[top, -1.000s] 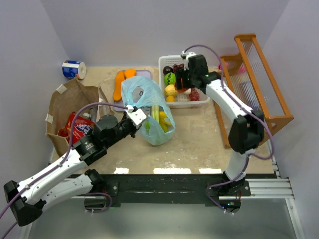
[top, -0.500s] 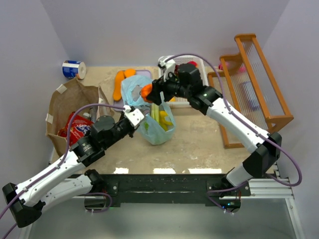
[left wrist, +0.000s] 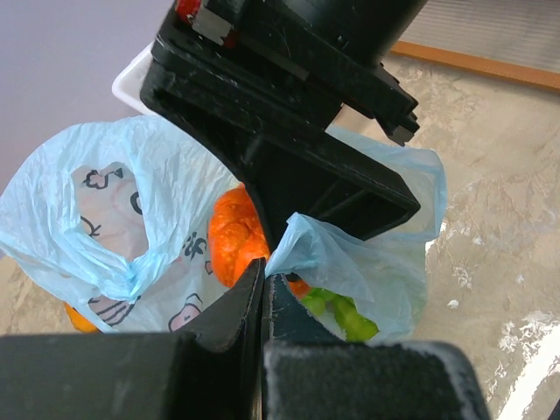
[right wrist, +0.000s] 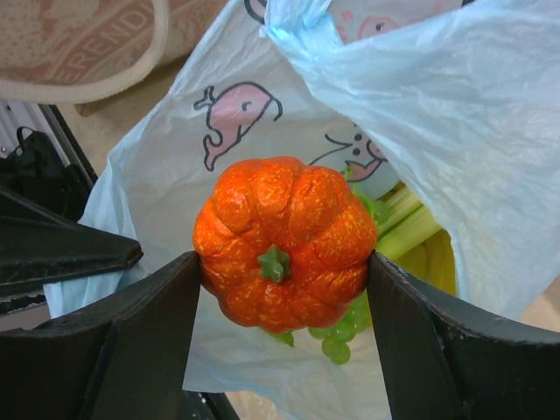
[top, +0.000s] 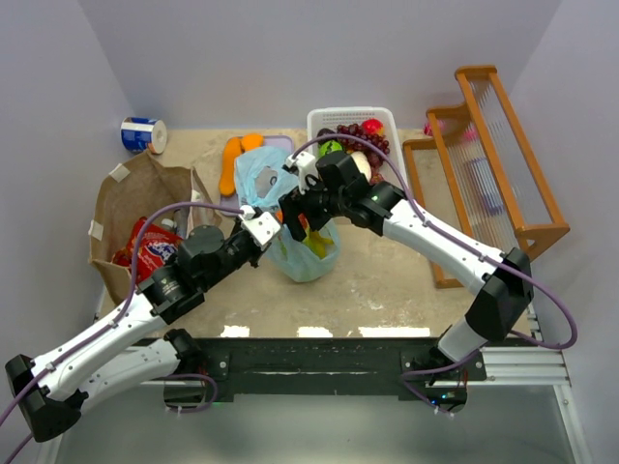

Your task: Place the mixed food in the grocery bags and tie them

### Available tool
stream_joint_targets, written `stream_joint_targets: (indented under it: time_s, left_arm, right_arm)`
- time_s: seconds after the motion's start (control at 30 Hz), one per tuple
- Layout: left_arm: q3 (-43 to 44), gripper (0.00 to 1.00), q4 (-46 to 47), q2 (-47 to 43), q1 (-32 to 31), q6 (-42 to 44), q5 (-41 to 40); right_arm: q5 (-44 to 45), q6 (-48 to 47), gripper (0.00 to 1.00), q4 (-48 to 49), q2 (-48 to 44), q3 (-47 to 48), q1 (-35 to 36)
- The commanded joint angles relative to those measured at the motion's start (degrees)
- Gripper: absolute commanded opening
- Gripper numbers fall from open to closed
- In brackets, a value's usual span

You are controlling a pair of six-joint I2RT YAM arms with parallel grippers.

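On the table (top: 387, 280): a pale mottled top walled on three sides, with both arms bolted at its near edge.
Wooden rack (top: 503, 174): lies along the right edge; orange-brown frame with slats.
Brown paper bag (top: 121, 208): by the left edge, mouth open upward, with a red packet (top: 150, 249) inside.
Blue bag (top: 259, 174): thin and see-through with pink whale prints; sits near the middle of the table, between the paper bag and the rack, mouth open.
White basket (top: 353, 111): against the back edge, right of centre, just behind the blue bag; purple grapes (top: 366, 130) are among the pieces in it.
Orange slabs (top: 232, 159): at the back edge, left of the basket, beside a lilac board (top: 279, 143); the blue bag partly hides them.
Left gripper (left wrist: 265, 273): jaws pressed together, pinching a lifted fold of the blue bag's rim on its near-left side.
Right gripper (right wrist: 284, 267): reaches in from the right over the bag's mouth; jaws set wide and opening around the pumpkin (right wrist: 280, 223), one finger against each flank.
Pumpkin: orange and ribbed, green stem facing the wrist camera; between the fingers above the bag's opening.
Roll (top: 143, 133): blue and white, on its side in the back left corner.
Inside the blue bag: celery stalks (right wrist: 407, 219), a yellow piece (right wrist: 437, 258) and green grapes (right wrist: 337, 337), seen beneath the pumpkin.
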Motion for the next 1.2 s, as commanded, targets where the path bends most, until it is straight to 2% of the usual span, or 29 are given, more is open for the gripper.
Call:
stream_joint_targets:
  time_s: [0.0, 0.17, 0.3, 0.53, 0.73, 1.03, 1.17]
  left_arm:
    - [0.06, 0.00, 3.00, -0.89, 0.18, 0.80, -0.61]
    - [-0.11, 0.00, 3.09, -1.50, 0.18, 0.98, -0.96]
    - [-0.46, 0.00, 3.17, -2.38, 0.09, 1.07, -2.01]
    - [-1.87, 0.00, 3.44, -5.37, 0.09, 1.33, -4.82]
    - [-2.13, 0.00, 3.62, -5.46, 0.18, 1.51, -5.62]
    - [-2.22, 0.00, 3.70, -5.02, 0.18, 1.42, -5.62]
    - [-2.22, 0.00, 3.79, -4.93, 0.18, 1.33, -5.71]
  right_arm:
    - [1.58, -0.79, 0.86, -2.36, -2.29, 2.59, -0.06]
    - [5.53, -0.78, 0.87, -2.19, -2.91, 7.24, -0.23]
    - [6.77, -5.51, 0.84, 0.27, -2.03, 8.92, -0.76]
    - [2.55, -19.67, 0.83, 20.19, 0.34, 0.84, -1.46]
    - [-3.86, -32.16, 0.86, 27.15, 3.85, -0.39, -1.55]
    - [-6.50, -39.72, 0.89, 26.20, 9.83, 2.50, -1.55]
    - [-3.88, -41.13, 0.88, 27.16, 12.29, 3.12, -1.38]
